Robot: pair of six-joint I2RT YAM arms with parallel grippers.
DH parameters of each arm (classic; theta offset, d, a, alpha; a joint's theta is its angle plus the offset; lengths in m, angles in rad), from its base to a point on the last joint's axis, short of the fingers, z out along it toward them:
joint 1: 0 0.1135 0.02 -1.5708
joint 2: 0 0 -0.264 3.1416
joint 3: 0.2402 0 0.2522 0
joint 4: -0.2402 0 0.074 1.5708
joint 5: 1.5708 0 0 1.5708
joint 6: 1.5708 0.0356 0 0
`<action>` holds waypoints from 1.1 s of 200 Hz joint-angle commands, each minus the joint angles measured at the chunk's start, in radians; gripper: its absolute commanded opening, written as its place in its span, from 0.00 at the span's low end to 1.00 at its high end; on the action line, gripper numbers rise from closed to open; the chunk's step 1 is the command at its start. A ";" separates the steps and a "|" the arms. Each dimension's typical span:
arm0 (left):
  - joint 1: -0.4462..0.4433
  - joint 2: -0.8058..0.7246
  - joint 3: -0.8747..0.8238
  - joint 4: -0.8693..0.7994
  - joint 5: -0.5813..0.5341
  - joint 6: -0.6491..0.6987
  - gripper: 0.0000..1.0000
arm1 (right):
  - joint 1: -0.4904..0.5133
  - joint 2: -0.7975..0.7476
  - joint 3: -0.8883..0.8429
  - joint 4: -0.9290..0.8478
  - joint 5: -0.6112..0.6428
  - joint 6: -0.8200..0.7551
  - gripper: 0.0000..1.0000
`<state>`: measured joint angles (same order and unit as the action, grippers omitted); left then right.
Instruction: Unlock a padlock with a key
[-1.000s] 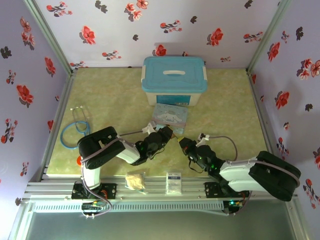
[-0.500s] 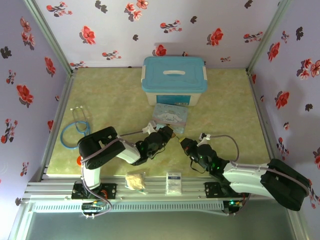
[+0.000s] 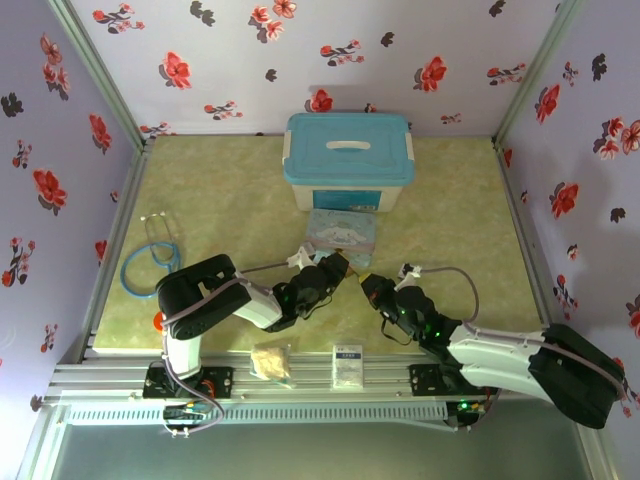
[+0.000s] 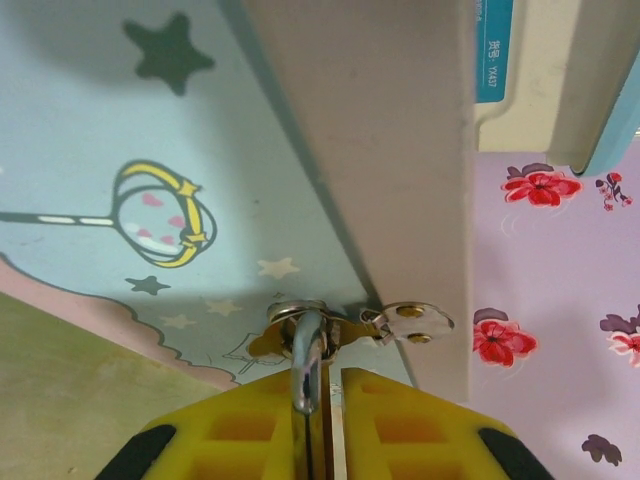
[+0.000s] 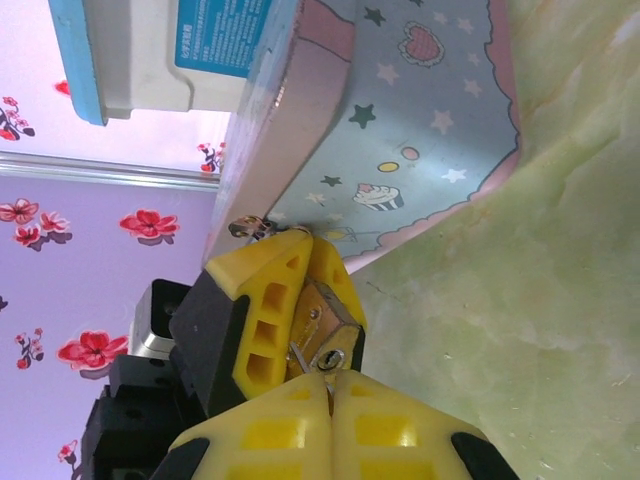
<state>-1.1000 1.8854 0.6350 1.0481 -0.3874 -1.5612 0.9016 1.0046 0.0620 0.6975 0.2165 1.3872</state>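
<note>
Right tool (image 5: 330, 380): ribbed yellow fingers pressed flat together, closed, with the tips right up against the keyhole end of the small brass-gold padlock (image 5: 322, 318). The thin dark key I can't make out. If it's there, it's buried between those pads or already in the slot.

Left tool (image 4: 318, 392) clamps the padlock, and the thin silver shackle shows in the slit between its fingertips. The lock is held off the greenish marbled counter (image 5: 530, 300), just beside the edge of the flat blue cartoon-printed tin (image 4: 150, 180).

Now the risks. Two tools meeting nose to nose leave little slack. If the right tool twists and the left grip is weak, the whole lock could spin in the fingers instead of the cylinder turning. An off-axis push could bend or jam such a slight key, or pop it out of the pads. If those left fingers bear on the shackle, it may not spring free even once unlocked. A small silvery ring (image 4: 405, 320) by the shackle is part of the tin's latch, and the shackle is hooked through it.
</note>
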 commanded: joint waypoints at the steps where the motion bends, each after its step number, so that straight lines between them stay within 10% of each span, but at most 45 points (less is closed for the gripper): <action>1: -0.004 -0.020 0.028 0.076 -0.041 0.018 0.00 | -0.007 0.023 0.025 -0.003 -0.005 -0.014 0.00; 220: -0.024 0.016 0.060 0.086 0.003 -0.006 0.00 | -0.012 0.071 0.010 0.113 -0.001 -0.030 0.00</action>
<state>-1.1027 1.8954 0.6598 1.0481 -0.4015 -1.5654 0.8948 1.0904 0.0658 0.7517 0.2058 1.3792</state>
